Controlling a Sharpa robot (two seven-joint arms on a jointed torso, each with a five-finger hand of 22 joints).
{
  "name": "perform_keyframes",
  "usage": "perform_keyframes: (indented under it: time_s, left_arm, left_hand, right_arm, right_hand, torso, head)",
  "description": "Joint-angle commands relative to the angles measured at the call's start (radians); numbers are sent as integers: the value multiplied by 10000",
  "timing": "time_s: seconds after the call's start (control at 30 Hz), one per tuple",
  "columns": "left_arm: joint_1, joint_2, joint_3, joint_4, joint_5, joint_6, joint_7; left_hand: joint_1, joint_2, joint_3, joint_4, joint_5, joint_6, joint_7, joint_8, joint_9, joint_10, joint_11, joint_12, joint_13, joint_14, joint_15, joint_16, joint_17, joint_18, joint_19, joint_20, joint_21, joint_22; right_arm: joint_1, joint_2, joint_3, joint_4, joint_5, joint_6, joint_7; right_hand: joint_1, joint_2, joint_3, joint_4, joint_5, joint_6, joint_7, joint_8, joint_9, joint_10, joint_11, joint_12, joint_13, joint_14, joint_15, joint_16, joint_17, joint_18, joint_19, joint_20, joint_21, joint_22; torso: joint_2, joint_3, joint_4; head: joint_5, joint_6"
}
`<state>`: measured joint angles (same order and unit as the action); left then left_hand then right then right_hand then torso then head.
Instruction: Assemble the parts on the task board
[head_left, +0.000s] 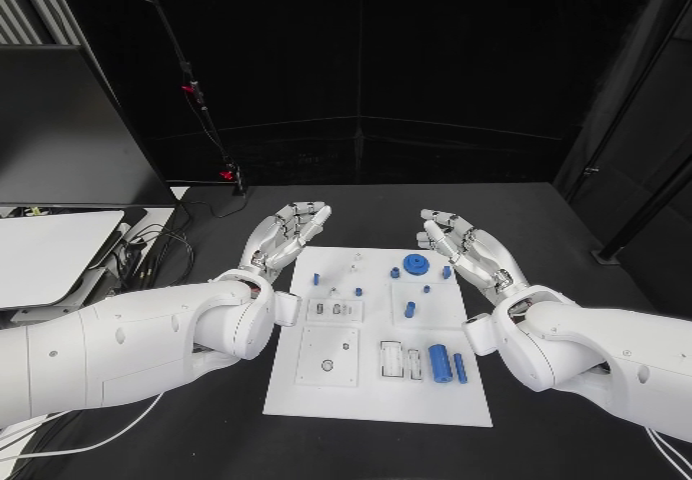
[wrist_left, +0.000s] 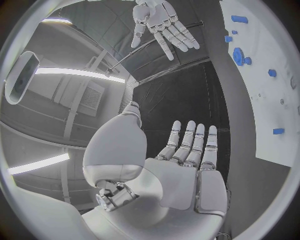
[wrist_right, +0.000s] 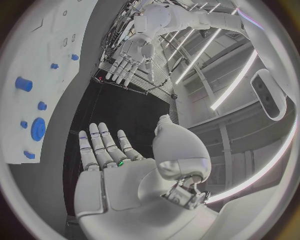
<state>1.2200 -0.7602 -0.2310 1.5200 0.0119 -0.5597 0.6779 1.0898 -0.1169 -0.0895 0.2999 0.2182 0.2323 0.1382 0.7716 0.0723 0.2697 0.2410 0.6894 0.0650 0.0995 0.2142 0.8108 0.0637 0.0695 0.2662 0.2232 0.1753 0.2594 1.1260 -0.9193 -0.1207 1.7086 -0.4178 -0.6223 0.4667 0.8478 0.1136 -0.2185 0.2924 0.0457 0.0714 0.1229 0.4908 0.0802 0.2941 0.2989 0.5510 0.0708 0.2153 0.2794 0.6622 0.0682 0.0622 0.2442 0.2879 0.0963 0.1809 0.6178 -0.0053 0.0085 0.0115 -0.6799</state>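
Both hands, left (head_left: 293, 228) and right (head_left: 464, 248), are held spread and empty beside the board (head_left: 378, 400); one blue part (head_left: 438, 360) should be pinched squarely.

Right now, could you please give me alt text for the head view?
Two open hands, left hand and right hand, flank the far end of the white task board on a black table. Blue parts, including a gear and cylinder, lie on it.

Black curtains (head_left: 433, 80) behind; ceiling strip lights (wrist_left: 78, 73); black table (head_left: 548, 220).
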Motion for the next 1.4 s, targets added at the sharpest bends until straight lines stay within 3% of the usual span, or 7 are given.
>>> perform_keyframes:
  time_s: [0.03,0.5,0.6,0.67,0.8,0.97,1.4]
  left_arm:
    - [46,-42,12,61,-62,131,3933]
    - [99,-39,12,43,-62,102,3944]
    - [97,-25,11,34,-63,111,3936]
    - [94,-15,9,36,-63,120,3927]
    - [90,18,8,27,-63,118,3916]
    - [84,74,7,2,-63,130,3907]
    - [76,-32,6,41,-63,136,3888]
  left_hand:
    - [31,-54,-10,-2,47,-71,1484,-47,-19,-61,38,27,-4,-27,49,-2,6,139,8,79,74,13]
    - [83,50,52,-7,49,-61,1514,-20,-28,-35,74,52,0,-8,89,12,9,130,18,109,109,33]
    - [90,72,63,-8,49,-54,1518,-14,-29,-27,80,58,1,-4,96,15,9,128,22,116,117,38]
    - [98,105,81,-9,48,-47,1523,-6,-31,-17,87,64,1,0,107,18,9,126,19,125,123,38]
    - [102,120,89,-10,48,-43,1526,-2,-32,-13,91,68,1,2,112,20,9,125,15,129,124,37]
    - [105,154,106,-11,48,-35,1530,4,-34,-3,97,74,1,4,120,23,9,124,24,137,138,49]
    - [113,278,167,-16,51,-13,1543,19,-41,20,116,89,-1,13,147,33,9,121,21,160,163,60]
  right_arm:
    - [84,-102,16,-16,-486,546,-467]
    - [1122,-418,30,-507,-1422,1836,-1681]
    - [1421,-368,30,-692,-1532,1979,-1787]
    - [1588,-328,31,-829,-1634,2040,-1855]
    - [1802,-164,32,-1232,-2207,2103,-2008]
    - [1907,209,32,-1901,-3950,2554,-2973]
    - [1925,1242,21,-3001,-9248,3318,-5591]
  right_hand:
    - [127,-54,92,14,32,-5,1546,99,-28,248,2,138,0,480,-57,127,3,236,594,-11,282,300]
    - [506,103,109,6,95,-195,-367,496,-226,881,-1174,146,-65,8992,-1951,1431,868,1214,7476,-941,3561,2021]
    - [785,207,57,18,96,-181,-366,677,-248,1072,-1435,176,-72,10791,-2323,3619,2727,1210,8854,-1364,4899,2755]
    - [1107,276,13,8,98,-19,-317,948,-234,1421,-1524,260,-64,12337,-2359,6665,8118,1165,9599,-1454,6019,3449]
    - [1892,445,-87,-3,351,333,-263,1159,-249,2686,-1408,347,-99,13315,-2083,8770,13408,263,11730,-1285,11559,9409]
    - [3923,346,310,-701,166,2369,78,2151,-103,3985,-1520,49,-91,13305,-2126,8878,13618,-233,12565,-1193,13780,12288]
    - [6665,-165,922,-1554,19,6565,-142,168,-195,5539,-2190,-1488,-104,13338,-2964,8907,13922,-385,12734,-1936,14292,13047]
  torso:
    - [287,17,56]
    - [822,155,386]
    - [900,179,454]
    - [946,190,488]
    - [1016,182,584]
    - [1043,184,647]
    - [1108,196,679]
  head:
    - [-4,-21]
    - [-222,240]
    - [-233,224]
    - [-233,212]
    - [-334,185]
    - [-463,133]
    - [-607,-28]
